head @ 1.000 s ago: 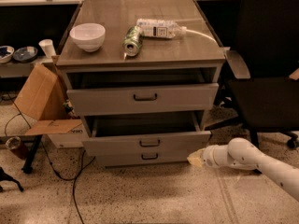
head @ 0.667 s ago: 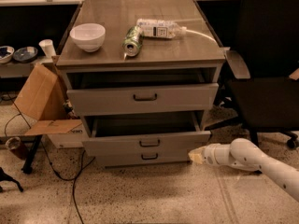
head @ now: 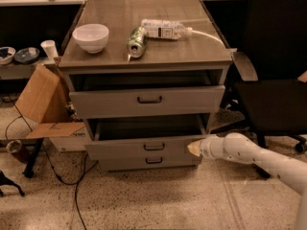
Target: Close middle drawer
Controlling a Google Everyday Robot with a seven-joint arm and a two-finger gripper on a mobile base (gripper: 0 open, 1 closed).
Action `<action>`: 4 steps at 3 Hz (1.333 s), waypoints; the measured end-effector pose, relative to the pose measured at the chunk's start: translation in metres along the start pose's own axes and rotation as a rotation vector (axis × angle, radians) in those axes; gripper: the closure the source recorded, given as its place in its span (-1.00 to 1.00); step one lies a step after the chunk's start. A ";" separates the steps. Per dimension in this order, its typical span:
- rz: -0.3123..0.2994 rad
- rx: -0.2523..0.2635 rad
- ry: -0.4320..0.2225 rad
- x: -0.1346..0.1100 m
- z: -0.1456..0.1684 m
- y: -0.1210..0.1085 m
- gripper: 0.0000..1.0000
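Middle drawer is seen pulled out of the grey cabinet, its long tray exposed behind the low front panel, on which a small dark bar handle is centred. It is set between the top drawer, which is also drawn out and carries the tallest front, and the slim bottom drawer, which is shut. The gripper is held low at the right end of the middle drawer front, its pale tip at or just against the panel (actual contact cannot be confirmed). The gripper is shut. The white arm is stretched in from the lower right, above the speckled floor.

On the cabinet top a white bowl is placed at the left, a can is laid on its side near the middle, and a plastic bottle is laid just beyond it. A cardboard box is propped at the cabinet's left, and a black chair is parked at its right.
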State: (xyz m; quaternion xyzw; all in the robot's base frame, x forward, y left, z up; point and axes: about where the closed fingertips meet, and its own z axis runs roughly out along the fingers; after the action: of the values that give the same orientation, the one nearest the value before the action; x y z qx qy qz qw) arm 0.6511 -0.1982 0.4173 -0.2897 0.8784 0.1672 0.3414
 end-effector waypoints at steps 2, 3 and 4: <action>-0.001 0.025 0.002 -0.016 0.015 -0.003 1.00; -0.009 0.034 0.004 -0.025 0.023 -0.005 1.00; -0.009 0.035 0.004 -0.025 0.023 -0.005 1.00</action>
State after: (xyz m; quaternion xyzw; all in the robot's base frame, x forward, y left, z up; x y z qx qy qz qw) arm 0.6800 -0.1809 0.4179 -0.2880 0.8805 0.1499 0.3453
